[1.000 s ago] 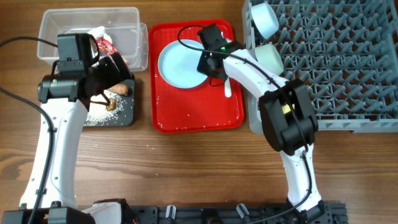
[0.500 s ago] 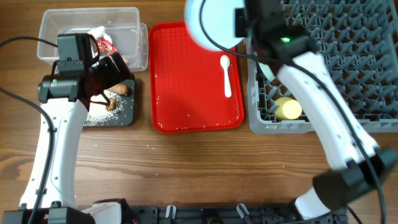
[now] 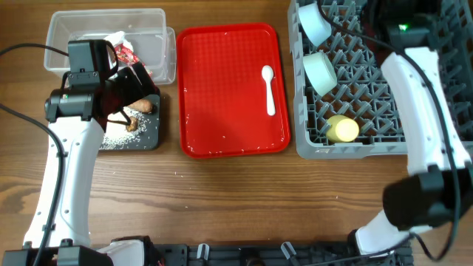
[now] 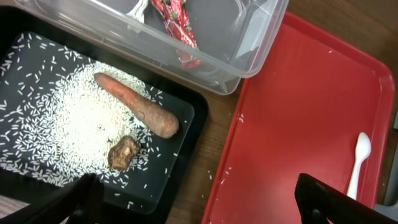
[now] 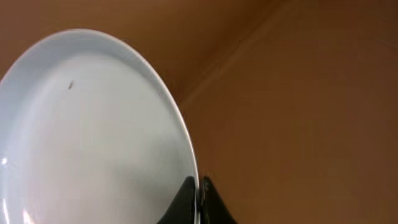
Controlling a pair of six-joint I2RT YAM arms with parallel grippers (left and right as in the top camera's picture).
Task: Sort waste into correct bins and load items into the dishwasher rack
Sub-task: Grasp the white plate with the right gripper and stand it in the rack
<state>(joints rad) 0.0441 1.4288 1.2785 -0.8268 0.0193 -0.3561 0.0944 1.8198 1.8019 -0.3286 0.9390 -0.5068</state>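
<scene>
The right arm (image 3: 423, 111) reaches up across the grey rack (image 3: 355, 150), and in its wrist camera the right fingers (image 5: 185, 202) are pinched tight on the rim of the light blue plate (image 5: 93, 137). The plate stands on edge against a plain brown blur, so I cannot tell how it sits over the pegs.

Two pale bowls (image 3: 314, 22) (image 3: 321, 70) are propped along the rack's left side, with the yellow cup (image 3: 342, 128) lying near its front left corner. On the red tray (image 3: 222, 111) beside the rack, the white spoon (image 3: 270, 90) lies alone near the right edge.

The left fingers (image 4: 78, 202) are spread wide and hold nothing; they hang above the black tray (image 4: 186, 118) and the near edge of the red one. In the black tray the carrot piece (image 4: 137, 113) lies aslant on a bed of rice (image 4: 62, 137), the brown chunk (image 4: 123, 152) just beside its thick end. The red-and-white wrapper (image 4: 177, 28) rests in the clear tub (image 4: 261, 37), which overlaps the black tray's far edge. A few grains lie scattered on the wooden counter (image 3: 222, 199).
</scene>
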